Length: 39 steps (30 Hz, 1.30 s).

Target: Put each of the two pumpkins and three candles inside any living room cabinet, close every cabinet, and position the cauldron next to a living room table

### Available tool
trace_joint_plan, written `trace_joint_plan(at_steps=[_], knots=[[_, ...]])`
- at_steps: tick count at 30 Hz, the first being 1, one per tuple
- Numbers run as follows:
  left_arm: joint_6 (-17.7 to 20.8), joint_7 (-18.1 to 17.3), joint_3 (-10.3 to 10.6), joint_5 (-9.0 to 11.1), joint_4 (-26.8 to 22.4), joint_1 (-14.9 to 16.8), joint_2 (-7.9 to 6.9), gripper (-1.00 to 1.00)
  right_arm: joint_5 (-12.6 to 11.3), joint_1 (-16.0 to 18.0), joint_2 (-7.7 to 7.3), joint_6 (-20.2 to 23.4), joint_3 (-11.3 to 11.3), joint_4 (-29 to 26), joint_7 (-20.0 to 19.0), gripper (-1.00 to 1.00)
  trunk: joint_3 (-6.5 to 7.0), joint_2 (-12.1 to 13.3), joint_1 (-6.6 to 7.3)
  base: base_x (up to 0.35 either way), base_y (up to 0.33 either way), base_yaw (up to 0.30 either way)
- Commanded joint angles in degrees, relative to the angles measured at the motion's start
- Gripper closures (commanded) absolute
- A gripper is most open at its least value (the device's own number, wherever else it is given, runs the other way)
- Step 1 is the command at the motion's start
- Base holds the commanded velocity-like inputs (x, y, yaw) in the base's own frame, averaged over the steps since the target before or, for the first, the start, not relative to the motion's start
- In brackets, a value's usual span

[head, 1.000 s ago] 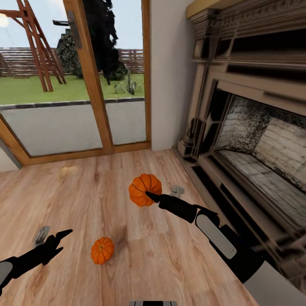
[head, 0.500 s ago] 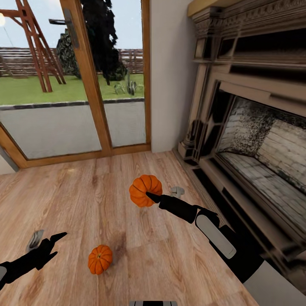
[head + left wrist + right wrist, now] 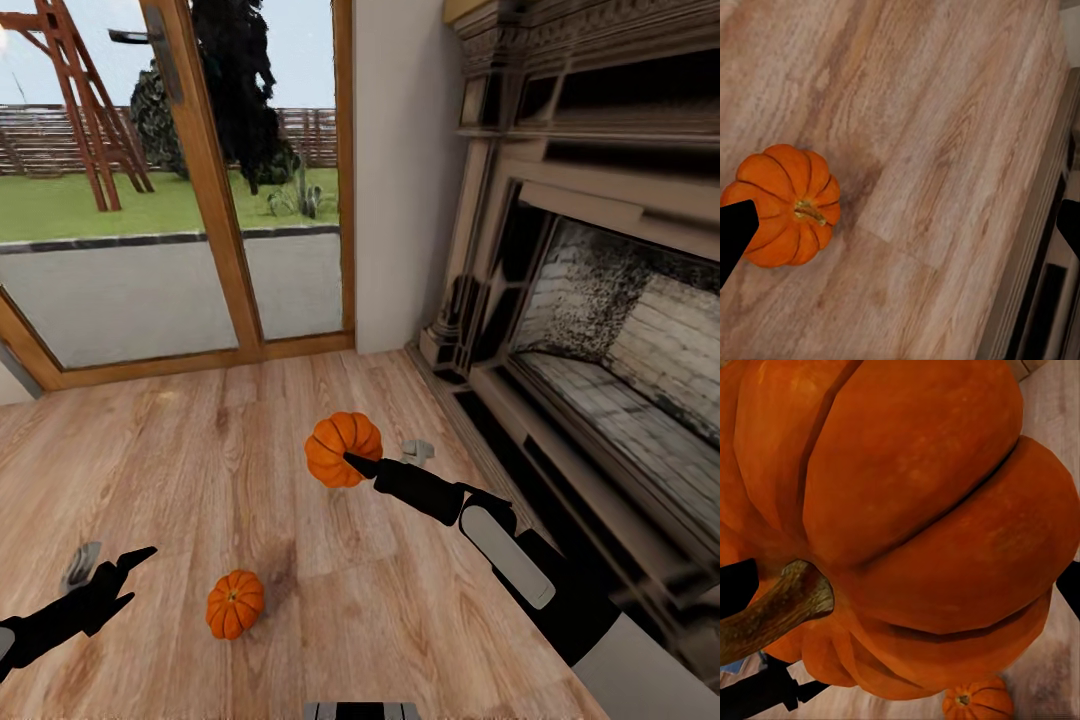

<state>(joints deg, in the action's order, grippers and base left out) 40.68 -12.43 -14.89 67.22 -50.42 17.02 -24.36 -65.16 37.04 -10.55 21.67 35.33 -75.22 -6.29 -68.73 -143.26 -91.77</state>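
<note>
One orange pumpkin [image 3: 343, 448] hangs above the wooden floor with my right gripper [image 3: 350, 458] shut on it. The right wrist view has this pumpkin [image 3: 915, 510] close up, stem toward the camera, between the two black fingertips [image 3: 735, 585]. The second, smaller pumpkin [image 3: 235, 603] rests on the floor, a short way right of my left gripper [image 3: 135, 575]. That gripper is open and holds nothing. In the left wrist view the floor pumpkin [image 3: 784, 205] lies beside one fingertip [image 3: 735, 229]. It also shows small in the right wrist view as the far pumpkin [image 3: 975, 701].
A large carved fireplace [image 3: 600, 300] with a raised hearth step runs along the right. Glass doors with a wooden frame [image 3: 215, 200] look out on a garden at the back. A pale wall [image 3: 400, 170] separates them. Wooden floor [image 3: 200, 450] stretches to the left.
The whole picture has shifted slightly, so the camera moved. My left gripper has drawn back a little toward the lower left. The right gripper still holds its pumpkin at the same spot.
</note>
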Motion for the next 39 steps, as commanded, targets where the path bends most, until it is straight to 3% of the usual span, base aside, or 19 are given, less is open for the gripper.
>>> trace_joint_plan(at_steps=[1, 39], knots=[[0.4, -0.1, -0.1, 0.0, 0.1, 0.0, 0.02, -1.0, -0.5, 0.1, -0.05, 0.1, 0.0, 0.0, 0.0, 1.0, -0.27, 0.0, -0.01, 0.0, 0.0, 0.0], [-0.2, 0.2, 0.1, -0.3, 1.1, 0.2, 0.63, -1.0, -0.1, -0.1, -0.41, -1.8, 0.2, 0.3, -1.3, 1.0, -8.69, -0.5, -0.99, 0.0, 0.0, 0.0]])
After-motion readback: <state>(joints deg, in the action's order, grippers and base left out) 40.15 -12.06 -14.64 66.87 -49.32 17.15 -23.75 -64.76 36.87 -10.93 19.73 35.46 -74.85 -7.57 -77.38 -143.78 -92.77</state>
